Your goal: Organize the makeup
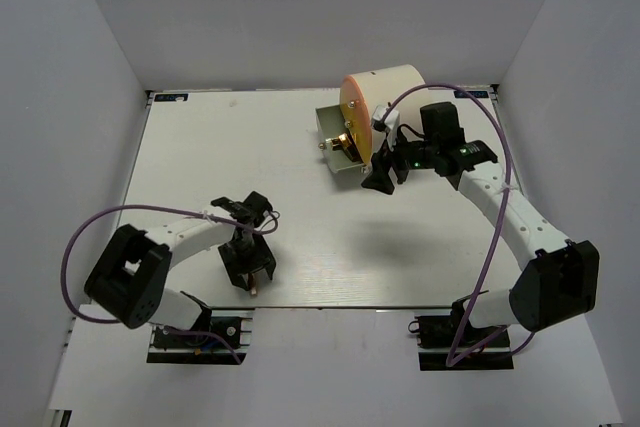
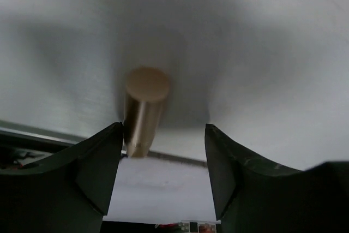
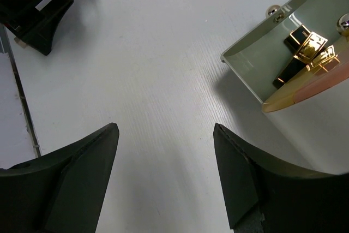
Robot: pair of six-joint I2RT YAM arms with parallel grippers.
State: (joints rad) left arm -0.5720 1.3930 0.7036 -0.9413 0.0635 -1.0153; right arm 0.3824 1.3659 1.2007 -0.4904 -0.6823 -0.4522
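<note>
A pinkish-gold lipstick tube (image 2: 143, 110) lies on its side on the table near its front edge. My left gripper (image 2: 163, 129) is open around the tube, which sits right against the left finger, with a wide gap to the right finger. In the top view the left gripper (image 1: 249, 277) points down over the tube (image 1: 253, 289). My right gripper (image 3: 165, 129) is open and empty, hovering beside the open drawer (image 3: 245, 66), where black and gold lipstick tubes (image 3: 299, 53) lie. It also shows in the top view (image 1: 380, 182). No brushes are in view.
A large cream cylinder with an orange front (image 1: 365, 107) stands at the back right, its drawer (image 1: 335, 135) pulled out toward the left. The table's front edge (image 2: 174, 157) runs just in front of the tube. Grey walls enclose the table.
</note>
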